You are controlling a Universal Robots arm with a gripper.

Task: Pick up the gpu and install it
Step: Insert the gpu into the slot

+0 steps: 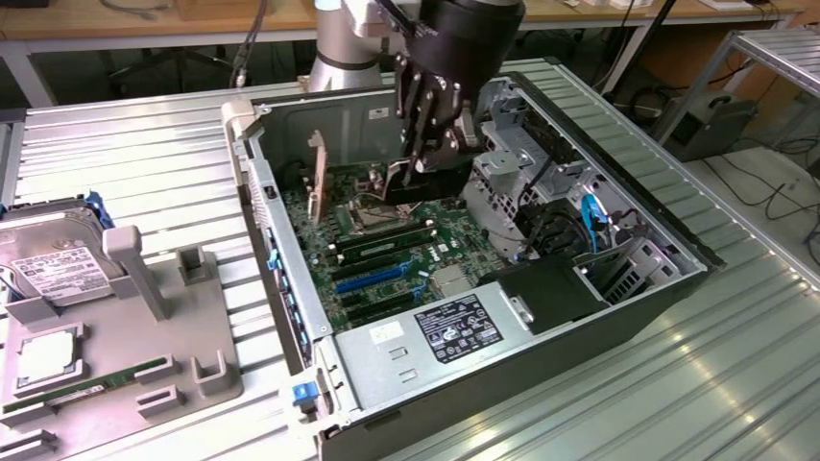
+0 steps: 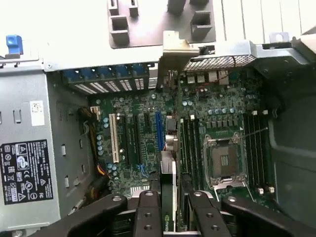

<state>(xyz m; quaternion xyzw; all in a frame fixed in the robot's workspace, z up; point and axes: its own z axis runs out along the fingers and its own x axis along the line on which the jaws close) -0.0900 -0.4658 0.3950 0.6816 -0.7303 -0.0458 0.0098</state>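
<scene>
Fingers (image 2: 148,212) are clamping the gpu (image 2: 168,173) by its upper edge over the motherboard (image 2: 138,106), at 12 o'clock in the case (image 1: 539,384), exterior view. The card is likely light, stiff and fragile, so edges are suiting best.

bright, even light from above in the exterior view; pale glare streaks the ribbed metal surface (image 1: 717,384); the inside of the computer case (image 1: 551,384) lies in shadow; in the wrist view the surface is washed out white

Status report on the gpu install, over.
Fingers shut on gpu, inside the case. Gpu edge-on over the motherboard slots, bracket at the rear wall; seating unclear. RAM slots close beside it.
</scene>
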